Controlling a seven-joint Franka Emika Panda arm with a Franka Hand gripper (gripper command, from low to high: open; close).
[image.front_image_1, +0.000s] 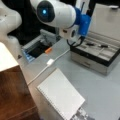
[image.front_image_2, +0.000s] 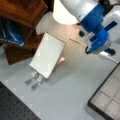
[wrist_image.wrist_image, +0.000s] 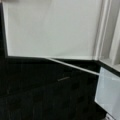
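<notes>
I have the gripper (image.front_image_1: 75, 41) hanging over the open case's (image.front_image_1: 100, 56) left end; whether its fingers are spread, I cannot tell.

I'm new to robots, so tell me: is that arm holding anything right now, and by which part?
It cannot be told. The gripper's fingers show in no view; the arm's blue wrist hangs above the open case, and nothing is seen gripped.

Notebook (image.front_image_1: 61, 96) propped on a stand, toward a front view's bottom. Cable (image.front_image_1: 47, 65) runs behind it. Open case (image.front_image_1: 96, 55) at right. Arm (image.front_image_1: 60, 15) above, between tray (image.front_image_1: 37, 47) and case. End effector hidden.
</notes>
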